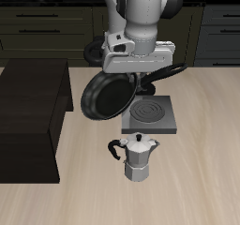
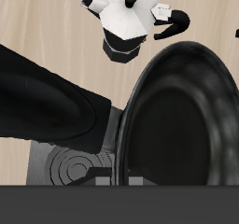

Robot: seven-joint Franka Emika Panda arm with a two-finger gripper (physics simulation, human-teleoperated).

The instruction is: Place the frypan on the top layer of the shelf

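A robot's fingers (image 1: 141, 74) grasp the frypan (image 1: 103, 95) by its rim, tilted in mid-air above the worktop (image 1: 187, 172). The shelf (image 1: 33, 116) top, at nine o'clock, is bare, so carrying and placing remain. The wrist view shows the pan's inside and the moka pot (image 2: 126, 18) beyond.

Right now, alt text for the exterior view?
A Franka arm's gripper holds a glossy black frypan tilted in the air above the table, beside a dark shelf. Below sit a grey burner plate and a moka pot nearer the front edge.
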